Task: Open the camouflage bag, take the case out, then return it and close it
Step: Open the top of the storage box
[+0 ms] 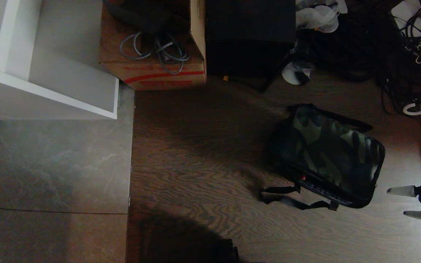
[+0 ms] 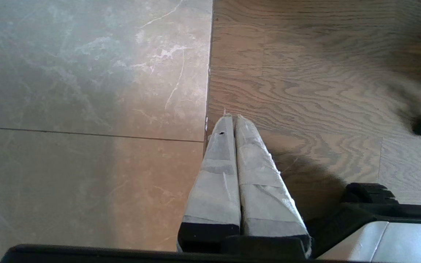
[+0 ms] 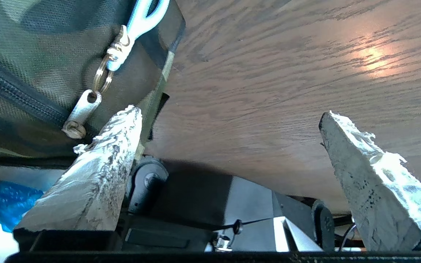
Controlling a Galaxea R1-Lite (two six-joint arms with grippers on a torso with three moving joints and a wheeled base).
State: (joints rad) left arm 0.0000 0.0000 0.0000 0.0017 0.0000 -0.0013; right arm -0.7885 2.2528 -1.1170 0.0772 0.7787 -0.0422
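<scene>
So the camouflage bag (image 1: 329, 155) was sitting on the wood floor (image 1: 196, 164) over on the right, zipped shut, with its black straps (image 1: 291, 199) trailing off the near left corner. The right gripper (image 1: 400, 202) was just beside the bag's near right corner, fingers spread wide with nothing between them. Up close, one fingertip (image 3: 122, 124) was right next to the metal zipper pull (image 3: 82, 113), though I couldn't tell if it actually touched. The left gripper (image 2: 232, 118) hung over the seam between tile and wood, fingers pressed together, empty. A cardboard box (image 1: 152, 69) sat at the far side.
</scene>
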